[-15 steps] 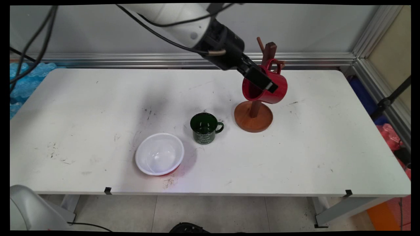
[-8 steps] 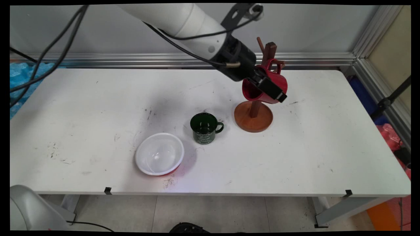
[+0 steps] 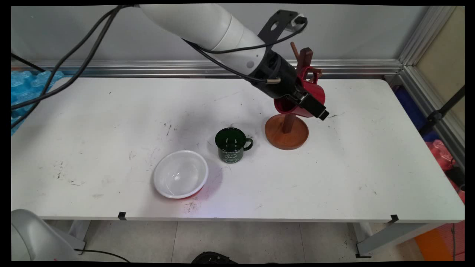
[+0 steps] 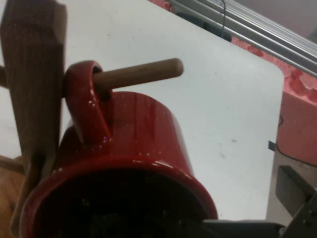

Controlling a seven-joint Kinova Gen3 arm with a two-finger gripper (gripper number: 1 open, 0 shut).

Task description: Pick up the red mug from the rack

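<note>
A red mug (image 3: pixel 316 92) hangs by its handle on a peg of a wooden mug tree (image 3: pixel 286 132) at the table's back right. My black gripper (image 3: pixel 310 106) is at the mug's mouth, open, with one finger along the outside of the wall and the other hidden in or behind the mouth. In the hand view the red mug (image 4: pixel 133 148) fills the picture, its handle looped over the peg (image 4: pixel 141 73) beside the post (image 4: pixel 32 74). One finger (image 4: pixel 293 192) shows at the lower right, clear of the mug's side.
A dark green mug (image 3: pixel 231 144) stands left of the tree's base. A white bowl (image 3: pixel 180 173) sits nearer the front edge. The wall rail runs close behind the tree. Black cables hang from the arm at the upper left.
The gripper has slid down and to the right along the red mug, its outer finger now reaching past the mug's lower side. The mug stays on its peg.
</note>
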